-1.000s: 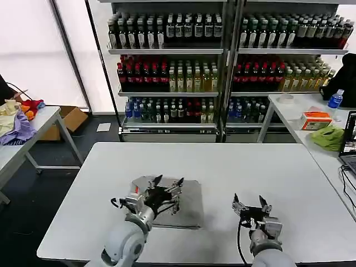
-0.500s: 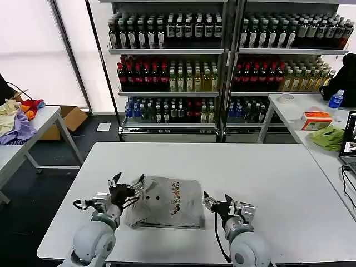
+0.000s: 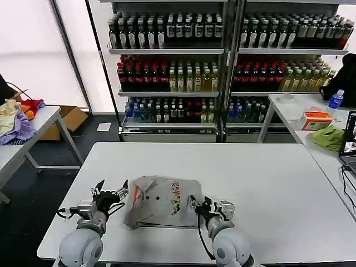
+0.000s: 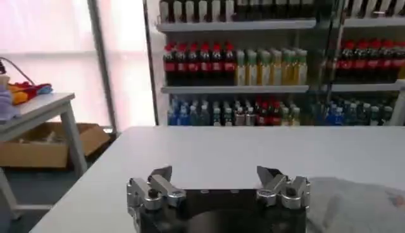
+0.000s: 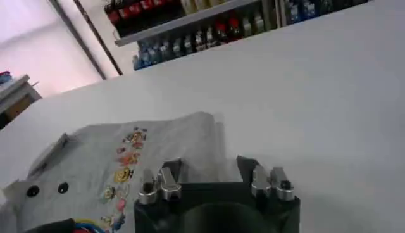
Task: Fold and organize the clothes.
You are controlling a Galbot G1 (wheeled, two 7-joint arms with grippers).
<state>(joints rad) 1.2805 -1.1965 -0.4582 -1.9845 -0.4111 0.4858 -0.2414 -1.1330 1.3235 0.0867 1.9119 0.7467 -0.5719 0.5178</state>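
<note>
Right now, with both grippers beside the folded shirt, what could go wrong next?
The grey shirt is folded loosely, its collar side bunched toward the open left gripper; a pinch there might catch only the top layer and undo the fold. The open right gripper sits at the shirt's other edge; pushing in could slide the shirt across the smooth white table.

You're facing a white table (image 3: 267, 167) on a dark floor (image 3: 33, 183). Behind it stand metal shelves (image 3: 222, 72) packed with bottles (image 3: 167, 75), with bright white windows (image 3: 28, 50) to your left. Side tables (image 3: 39, 125) flank both sides, and a cardboard box (image 3: 69, 118) sits on the floor by the left one
</note>
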